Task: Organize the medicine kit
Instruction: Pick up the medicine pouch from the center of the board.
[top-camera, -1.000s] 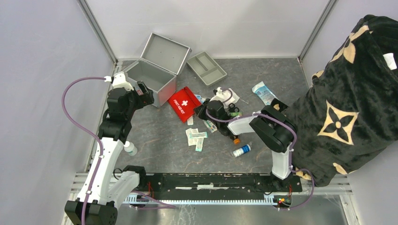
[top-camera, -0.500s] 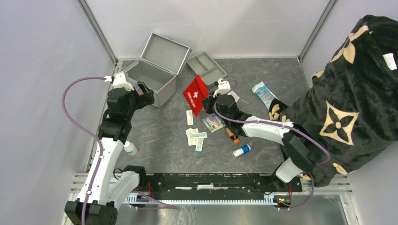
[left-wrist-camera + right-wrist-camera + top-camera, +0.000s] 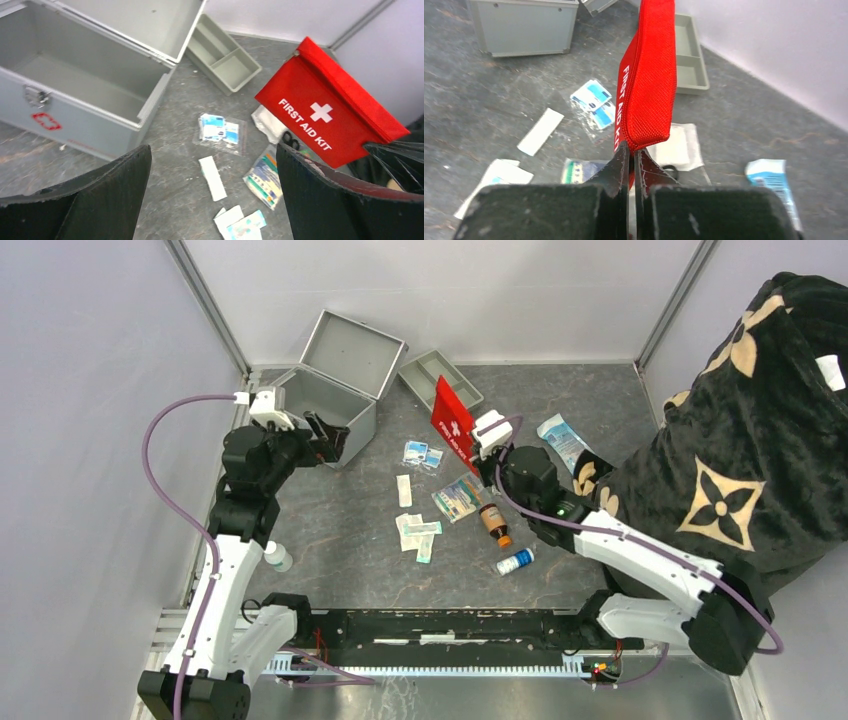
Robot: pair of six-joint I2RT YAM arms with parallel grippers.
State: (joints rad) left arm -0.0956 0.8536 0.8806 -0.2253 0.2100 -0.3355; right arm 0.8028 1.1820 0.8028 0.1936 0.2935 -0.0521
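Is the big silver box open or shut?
Open. The medicine kit has its lid leaning back, and the left wrist view looks right into it.

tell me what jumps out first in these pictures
A red pouch with a white cross is held up on edge above the middle of the table, pinched at one end by the right fingers. Back left, a metal case stands with its lid open, and small packets lie scattered in front. A black patterned blanket fills the right side.

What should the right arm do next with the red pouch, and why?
Probably swing the red pouch left toward the medicine kit: the right pincer is shut on its edge, it hangs in the air, and the kit's lid stands open.
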